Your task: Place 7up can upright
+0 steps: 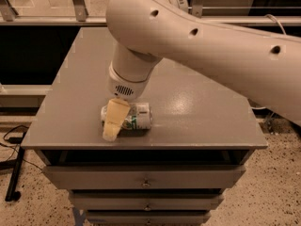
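The 7up can (pixel 135 116) lies on its side near the front left edge of the grey table (pixel 202 107), its length running left to right, with green markings showing. My gripper (pixel 114 121) hangs from the big white arm (pixel 197 36) and is down at the can's left end, with its cream-coloured tip in front of the can and still above the table top. That left end of the can is partly hidden behind the gripper.
The table's front edge (pixel 141 145) lies just below the can, with drawers (pixel 146 178) under it. The arm covers much of the table's back and right. A dark cable and stand (pixel 14 168) are on the floor at left.
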You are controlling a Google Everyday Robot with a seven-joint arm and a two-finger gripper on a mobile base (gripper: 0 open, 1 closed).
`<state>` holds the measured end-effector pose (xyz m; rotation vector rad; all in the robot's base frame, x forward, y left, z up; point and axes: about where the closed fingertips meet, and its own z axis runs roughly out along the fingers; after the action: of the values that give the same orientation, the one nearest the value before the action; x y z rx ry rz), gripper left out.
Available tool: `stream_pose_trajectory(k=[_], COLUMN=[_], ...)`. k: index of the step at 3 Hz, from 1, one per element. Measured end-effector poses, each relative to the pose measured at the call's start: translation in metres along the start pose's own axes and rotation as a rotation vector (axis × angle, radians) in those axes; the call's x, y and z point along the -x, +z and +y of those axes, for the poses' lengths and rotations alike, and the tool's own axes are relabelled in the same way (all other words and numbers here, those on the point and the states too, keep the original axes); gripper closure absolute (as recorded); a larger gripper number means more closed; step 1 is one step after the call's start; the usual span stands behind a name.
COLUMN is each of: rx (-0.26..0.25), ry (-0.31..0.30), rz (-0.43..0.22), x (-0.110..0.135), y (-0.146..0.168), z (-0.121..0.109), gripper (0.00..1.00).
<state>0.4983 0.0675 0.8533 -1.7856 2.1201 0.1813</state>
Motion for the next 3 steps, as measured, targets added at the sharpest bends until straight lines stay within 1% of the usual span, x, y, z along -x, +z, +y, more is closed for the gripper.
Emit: stream_pose_trajectory(k=[1, 2, 3], rx=[-0.005, -0.007, -0.008], ry=[-0.05, -0.076, -0.075], rz=[0.015, 0.018, 0.004], x=[-0.0014, -0.0067, -0.0079], y=[0.0114, 0.0167, 0.0113], z=[0.0016, 0.0005, -0.003], gripper=[0.0, 0.13, 0.36])
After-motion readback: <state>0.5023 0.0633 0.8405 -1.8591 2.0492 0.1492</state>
